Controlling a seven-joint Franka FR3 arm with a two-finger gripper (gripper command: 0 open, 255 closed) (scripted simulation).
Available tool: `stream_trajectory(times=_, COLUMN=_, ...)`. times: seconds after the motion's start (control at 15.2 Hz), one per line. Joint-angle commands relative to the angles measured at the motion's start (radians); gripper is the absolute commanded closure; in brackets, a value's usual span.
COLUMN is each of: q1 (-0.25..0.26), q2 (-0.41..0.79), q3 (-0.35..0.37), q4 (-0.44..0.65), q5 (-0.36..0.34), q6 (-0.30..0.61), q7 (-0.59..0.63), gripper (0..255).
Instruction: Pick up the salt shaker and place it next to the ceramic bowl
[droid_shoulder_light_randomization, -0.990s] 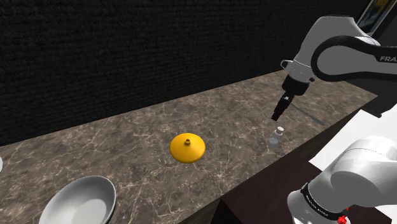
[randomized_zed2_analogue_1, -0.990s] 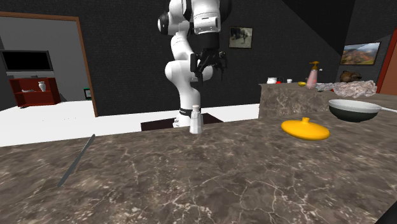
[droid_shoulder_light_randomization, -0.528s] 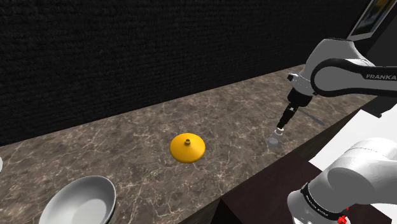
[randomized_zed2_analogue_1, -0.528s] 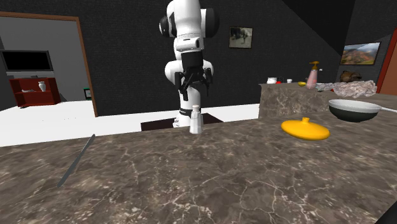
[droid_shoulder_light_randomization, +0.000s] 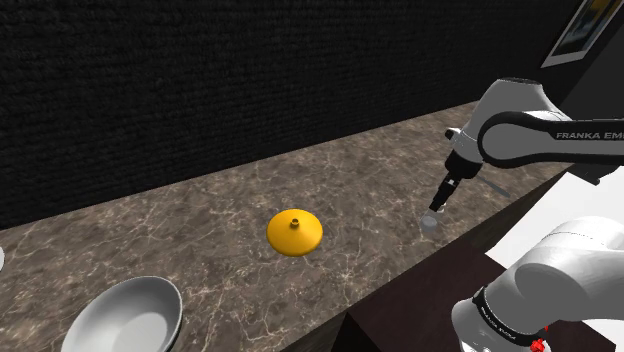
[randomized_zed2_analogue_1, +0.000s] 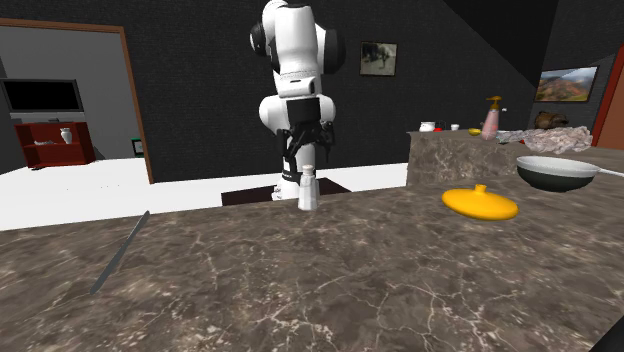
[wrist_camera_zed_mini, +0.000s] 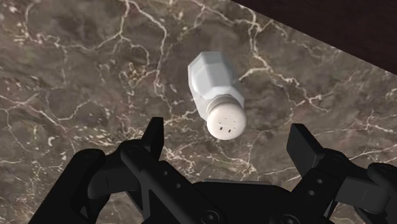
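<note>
The white salt shaker stands upright on the dark marble counter, near the edge by the stand. My gripper hangs straight over it, open, with the holed cap level with the fingertips and untouched. In the shoulder view the gripper covers most of the shaker. From the second exterior view the gripper sits right on top of the shaker. The pale bowl lies far along the counter at the shoulder view's lower left; it is the dark-sided bowl at the second exterior view's right.
A yellow lid with a knob lies between shaker and bowl. A thin grey utensil rests on the counter on the shaker's other side. A black wall backs the counter. A second counter with small bottles stands behind.
The arm has come down from well above the shaker until the open fingers straddle its cap. The shaker, lid and bowl have not moved.
</note>
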Motion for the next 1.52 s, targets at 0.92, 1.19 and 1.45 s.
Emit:
stream_trajectory(times=0.92, q1=0.001, q2=0.003, q3=0.0, q4=-0.003, q5=0.0, q6=0.006, q7=0.001, gripper=255)
stream_trajectory(times=1.19, q1=0.003, q2=-0.022, q3=0.008, q4=0.028, q5=0.006, q6=-0.049, q7=0.005, gripper=255)
stream_trajectory(times=1.45, q1=0.006, q2=-0.045, q3=0.018, q4=0.072, q5=0.014, q6=-0.116, q7=0.01, gripper=255)
